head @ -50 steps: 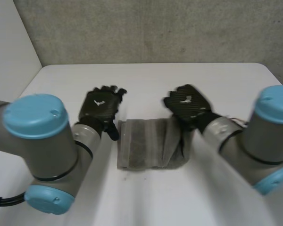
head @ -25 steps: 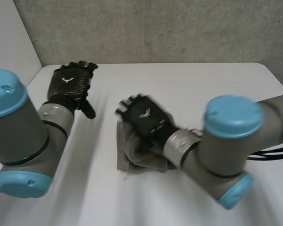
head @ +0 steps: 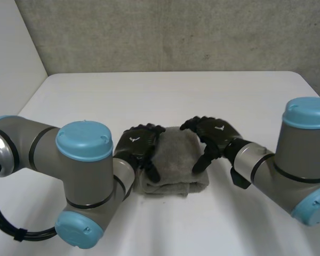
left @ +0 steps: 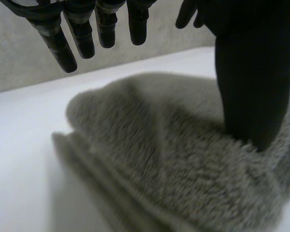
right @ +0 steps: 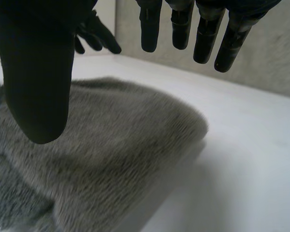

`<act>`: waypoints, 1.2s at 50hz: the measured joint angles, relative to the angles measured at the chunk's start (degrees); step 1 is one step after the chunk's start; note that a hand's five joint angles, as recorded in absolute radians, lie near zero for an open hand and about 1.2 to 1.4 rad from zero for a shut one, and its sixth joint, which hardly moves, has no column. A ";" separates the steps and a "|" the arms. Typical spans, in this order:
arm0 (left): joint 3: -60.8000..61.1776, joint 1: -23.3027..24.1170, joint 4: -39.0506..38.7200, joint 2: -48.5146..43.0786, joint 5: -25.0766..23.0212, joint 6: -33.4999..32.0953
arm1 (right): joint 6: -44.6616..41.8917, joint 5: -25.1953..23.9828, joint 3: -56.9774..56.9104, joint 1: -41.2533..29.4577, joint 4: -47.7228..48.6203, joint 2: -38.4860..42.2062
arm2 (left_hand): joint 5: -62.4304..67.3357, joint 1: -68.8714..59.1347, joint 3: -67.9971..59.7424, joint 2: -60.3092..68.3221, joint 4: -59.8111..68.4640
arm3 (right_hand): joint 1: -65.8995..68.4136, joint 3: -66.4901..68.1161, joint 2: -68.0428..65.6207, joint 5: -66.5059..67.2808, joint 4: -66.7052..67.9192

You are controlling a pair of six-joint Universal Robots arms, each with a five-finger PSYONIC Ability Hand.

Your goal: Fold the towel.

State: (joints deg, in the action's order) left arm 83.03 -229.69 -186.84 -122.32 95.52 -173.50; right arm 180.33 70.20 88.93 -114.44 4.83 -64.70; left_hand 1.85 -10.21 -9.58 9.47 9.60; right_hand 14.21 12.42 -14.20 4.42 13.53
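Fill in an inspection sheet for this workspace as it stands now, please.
Surface: white table, bare around the work.
Job's things: grey towel, folded into a thick stack with layered edges, lying flat mid-table between the hands.
Clutter: nothing seen.
Hands: left hand at the towel's left edge, open, fingers straight and off the cloth, thumb tip on the towel. Right hand at its right edge, open, fingers straight above the table; thumb contact cannot be told.
Cables: nothing seen near the towel.
Surroundings: grey concrete wall behind the table, pale side panel to the left.
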 measured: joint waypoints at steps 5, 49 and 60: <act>2.64 -3.30 -0.02 -0.05 1.74 -3.44 | -0.32 -2.21 -4.05 -0.68 -0.13 7.04 | 0.00 0.00 0.00 0.00 0.00 | 0.00 0.00 0.00 0.00 0.00; -9.75 -14.05 20.23 33.08 3.36 -8.54 | -2.74 15.44 -19.51 8.10 -13.20 -21.98 | 0.00 0.00 0.00 -0.02 0.00 | 0.00 0.00 0.00 -0.30 0.00; -10.28 -14.91 24.14 33.75 2.94 -8.84 | -4.57 15.32 -17.22 7.42 -13.12 -23.96 | 0.00 0.00 0.00 -0.02 0.00 | 0.00 0.00 0.00 -0.30 0.00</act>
State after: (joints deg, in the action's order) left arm 72.75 -244.59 -162.70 -88.57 98.46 -182.34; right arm 175.77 85.52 71.71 -107.02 -8.28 -88.66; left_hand 1.85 -10.21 -9.58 9.45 9.60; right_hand 14.21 12.42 -14.20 4.12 13.53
